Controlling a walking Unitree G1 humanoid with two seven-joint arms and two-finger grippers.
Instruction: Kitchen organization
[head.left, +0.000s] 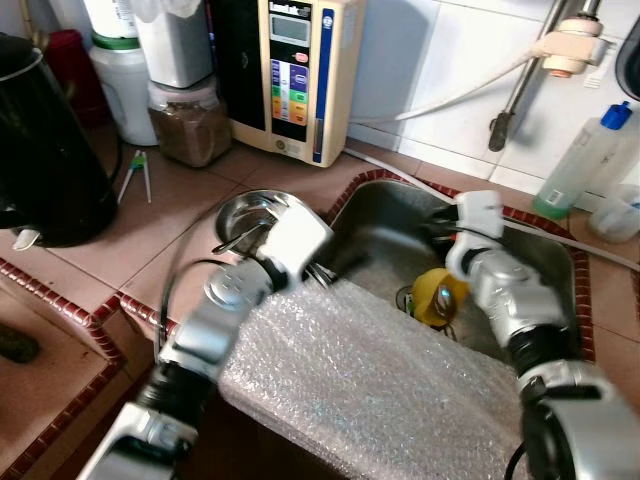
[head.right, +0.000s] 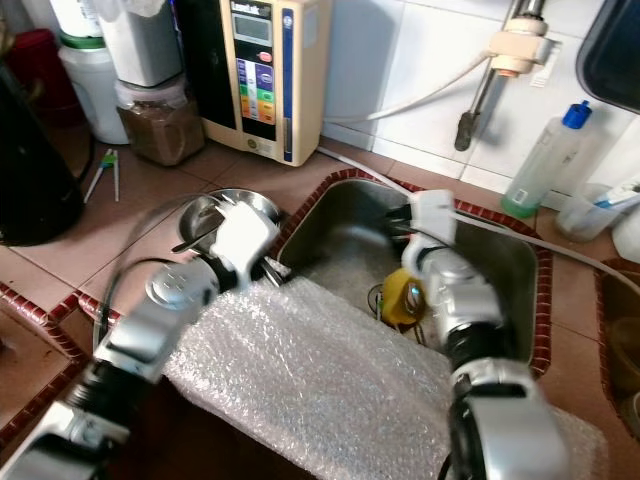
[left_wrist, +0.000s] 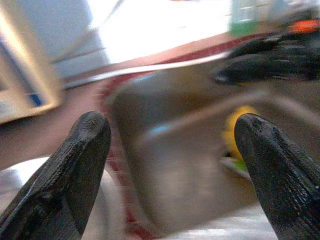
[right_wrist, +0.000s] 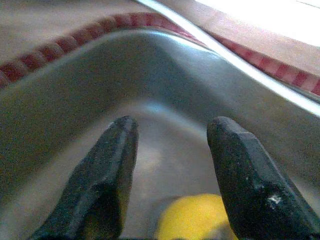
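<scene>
A steel sink (head.left: 385, 215) is set into the tiled counter. A yellow object (head.left: 438, 293) lies by its drain. My right gripper (head.left: 438, 228) hangs open inside the sink, just above and behind the yellow object (right_wrist: 192, 217), touching nothing. My left gripper (head.left: 320, 270) is open at the sink's left rim, pointing across the basin with nothing between its fingertips (left_wrist: 87, 145). A steel bowl (head.left: 245, 215) stands on the counter right beside the left wrist. A sheet of bubble wrap (head.left: 370, 380) drapes over the sink's front edge.
A black kettle (head.left: 45, 140) stands at the left. A cream water machine (head.left: 295, 70) and a jar of brown powder (head.left: 190, 125) line the back wall. A tap hose, a green-tinted bottle (head.left: 585, 160) and a plastic cup (head.left: 615, 215) are at the right.
</scene>
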